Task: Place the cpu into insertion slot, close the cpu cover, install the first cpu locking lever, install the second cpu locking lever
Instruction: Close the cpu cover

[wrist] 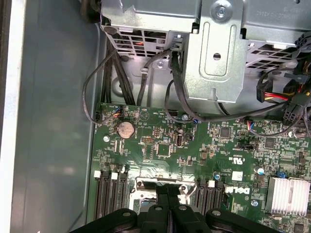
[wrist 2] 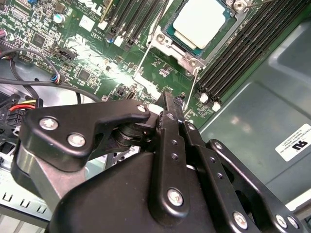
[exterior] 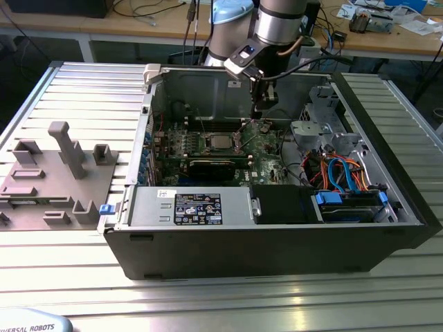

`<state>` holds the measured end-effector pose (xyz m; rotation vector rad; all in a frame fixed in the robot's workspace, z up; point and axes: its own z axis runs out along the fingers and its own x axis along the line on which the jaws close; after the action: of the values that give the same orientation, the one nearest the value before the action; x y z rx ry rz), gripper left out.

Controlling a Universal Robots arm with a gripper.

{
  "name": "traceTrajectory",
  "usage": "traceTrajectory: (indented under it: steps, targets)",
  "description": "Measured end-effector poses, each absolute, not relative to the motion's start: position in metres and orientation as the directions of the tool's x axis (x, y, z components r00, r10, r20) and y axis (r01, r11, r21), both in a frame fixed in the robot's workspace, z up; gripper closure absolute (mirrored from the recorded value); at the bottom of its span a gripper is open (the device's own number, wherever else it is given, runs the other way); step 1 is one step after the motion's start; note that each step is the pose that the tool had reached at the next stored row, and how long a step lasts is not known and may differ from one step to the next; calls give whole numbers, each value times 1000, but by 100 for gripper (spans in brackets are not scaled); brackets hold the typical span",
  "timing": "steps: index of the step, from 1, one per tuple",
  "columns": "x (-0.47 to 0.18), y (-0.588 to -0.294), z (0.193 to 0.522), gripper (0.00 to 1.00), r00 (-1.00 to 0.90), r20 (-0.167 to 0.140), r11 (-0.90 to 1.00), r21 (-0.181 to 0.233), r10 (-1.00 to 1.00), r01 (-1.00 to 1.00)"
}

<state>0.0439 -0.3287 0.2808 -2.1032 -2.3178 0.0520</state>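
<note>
Silvery flat square cpu sits on the green board; black end effector pinched together, empty.

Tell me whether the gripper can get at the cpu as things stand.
Probably yes. The gripper hangs inside the open case, close beside the cpu, whose silver top lies bare in the insertion slot. Nothing crosses between them; only a thin wire lever stands near its edge.
</note>
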Motion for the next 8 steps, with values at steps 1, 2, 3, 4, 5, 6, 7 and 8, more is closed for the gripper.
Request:
traceTrajectory:
  steps: [1,2,3,4,5,6,7,8]
  targets:
    - [44,-329,281,89,-97,-14,97,-32,995,995]
    - [44,-329,281,89,-97,-14,97,-32,995,995]
    - [45,-329,281,89,-97,-14,97,-32,995,995]
    - [45,-329,281,89,-97,-14,97,-32,995,995]
    - [45,-329,280,89,-97,-14,97,-32,995,995]
    - [45,-329,280,89,-97,-14,97,-32,995,995]
    - [46,-329,280,89,-97,-14,97,-32,995,995]
    - [46,-329,280,89,-97,-14,97,-32,995,995]
